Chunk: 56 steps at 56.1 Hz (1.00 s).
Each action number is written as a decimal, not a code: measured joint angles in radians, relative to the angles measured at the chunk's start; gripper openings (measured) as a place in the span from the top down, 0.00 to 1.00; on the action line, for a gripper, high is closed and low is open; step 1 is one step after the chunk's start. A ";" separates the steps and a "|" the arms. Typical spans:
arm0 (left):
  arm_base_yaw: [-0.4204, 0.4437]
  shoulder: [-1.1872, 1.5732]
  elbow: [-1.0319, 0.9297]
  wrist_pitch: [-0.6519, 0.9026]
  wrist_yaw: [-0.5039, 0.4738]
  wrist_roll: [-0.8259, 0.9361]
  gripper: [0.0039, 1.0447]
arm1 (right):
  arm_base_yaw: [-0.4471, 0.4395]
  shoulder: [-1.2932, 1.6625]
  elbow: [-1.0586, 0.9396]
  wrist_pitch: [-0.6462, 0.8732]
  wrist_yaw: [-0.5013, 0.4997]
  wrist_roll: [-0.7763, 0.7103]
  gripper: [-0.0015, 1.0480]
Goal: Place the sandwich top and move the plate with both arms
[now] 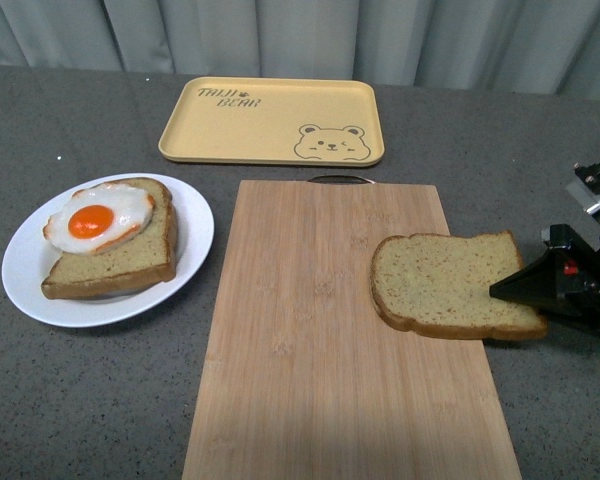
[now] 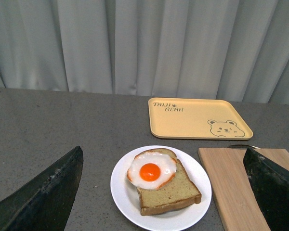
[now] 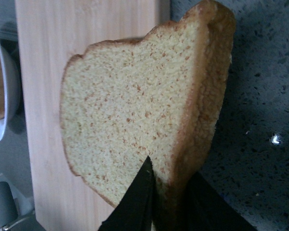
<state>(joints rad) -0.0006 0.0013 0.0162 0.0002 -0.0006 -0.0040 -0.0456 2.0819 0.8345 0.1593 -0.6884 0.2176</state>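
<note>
1. The right gripper [image 1: 502,291] has its jaws closed on one crust edge of the sandwich top [image 1: 445,283]. The slice sticks out flat from the fingertips and appears to hang just above the cutting board [image 1: 320,330].
2. The left gripper [image 2: 163,150] has its jaws spread wide and holds nothing.
3. The plate [image 1: 25,265], carrying the egg-topped slice [image 1: 120,250], lies well apart from the right jaws. It is across the board, on the side toward which the held slice points.
4. The plate sits ahead of the left jaws and framed between them, so the left arm is judged nearer.
5. The placement likely needs the right arm to carry the slice across and line it up over the egg.
</note>
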 joint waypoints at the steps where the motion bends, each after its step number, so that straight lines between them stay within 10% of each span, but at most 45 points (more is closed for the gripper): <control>1: 0.000 0.000 0.000 0.000 0.000 0.000 0.06 | -0.001 -0.011 -0.003 0.000 -0.005 0.001 0.92; 28: 0.000 0.000 0.000 0.000 0.000 0.000 0.06 | 0.180 -0.120 -0.017 0.313 -0.157 0.287 0.97; 56: 0.000 0.000 0.000 0.000 0.000 0.000 0.06 | 0.527 0.276 0.587 0.243 -0.151 0.484 0.97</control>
<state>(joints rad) -0.0006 0.0013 0.0162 0.0002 -0.0006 -0.0040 0.4816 2.3577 1.4216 0.4019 -0.8391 0.7017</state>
